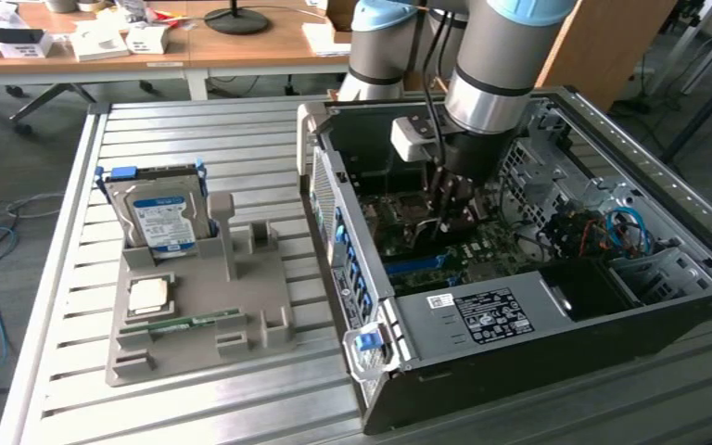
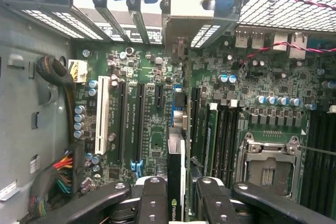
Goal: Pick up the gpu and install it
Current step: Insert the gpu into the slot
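The gpu [image 2: 175,174], a thin dark card seen edge-on, stands upright between my fingers [image 2: 154,199] in the wrist view. My gripper [image 2: 181,203] is shut on it. The card's silvery end bracket [image 2: 191,11] sits up against the case's rear slot openings. The card hangs over the motherboard [image 2: 152,140], in line with a blue expansion slot [image 2: 178,100]; whether it is seated I cannot tell. In the exterior view my gripper [image 1: 443,211] reaches down inside the open computer case [image 1: 517,320], with the gpu [image 1: 437,222] a dark shape under it.
A white slot [image 2: 103,114], memory slots [image 2: 223,135] and an open CPU socket [image 2: 268,163] flank the card. Cable bundles [image 2: 60,174] lie beside the board. On the table a grey fixture [image 1: 201,320] holds a hard drive [image 1: 164,218], a processor [image 1: 148,295] and a memory stick [image 1: 183,323].
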Motion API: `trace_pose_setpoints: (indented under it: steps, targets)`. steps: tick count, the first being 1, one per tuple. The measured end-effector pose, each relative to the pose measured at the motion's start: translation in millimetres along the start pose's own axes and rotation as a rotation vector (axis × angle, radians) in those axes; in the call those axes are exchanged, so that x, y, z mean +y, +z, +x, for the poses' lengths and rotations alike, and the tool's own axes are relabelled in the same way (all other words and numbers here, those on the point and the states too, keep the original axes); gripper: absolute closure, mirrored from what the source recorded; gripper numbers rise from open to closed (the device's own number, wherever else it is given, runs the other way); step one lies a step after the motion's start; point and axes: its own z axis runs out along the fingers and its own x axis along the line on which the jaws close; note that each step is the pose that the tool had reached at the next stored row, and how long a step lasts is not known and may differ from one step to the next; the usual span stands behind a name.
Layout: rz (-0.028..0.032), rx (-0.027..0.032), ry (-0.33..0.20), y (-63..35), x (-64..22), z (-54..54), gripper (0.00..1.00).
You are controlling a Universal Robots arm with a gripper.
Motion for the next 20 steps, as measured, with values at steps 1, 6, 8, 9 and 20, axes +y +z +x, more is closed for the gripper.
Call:
trace_pose_setpoints:
  steps: [1, 6, 8, 9, 20]
  targets:
    - [-0.0001, 0.0001, 0.000, 1.2, 0.1, 0.0, 0.74]
    - [0.0000, -0.0001, 0.000, 6.1, 0.8, 0.0, 0.74]
    - [-0.0002, 0.0002, 0.000, 6.6, 1.2, 0.0, 0.74]
    - [-0.0001, 0.0002, 0.000, 6.7, 1.7, 0.0, 0.74]
    - [-0.0001, 0.0001, 0.000, 9.8, 4.1, -0.4, 0.74]
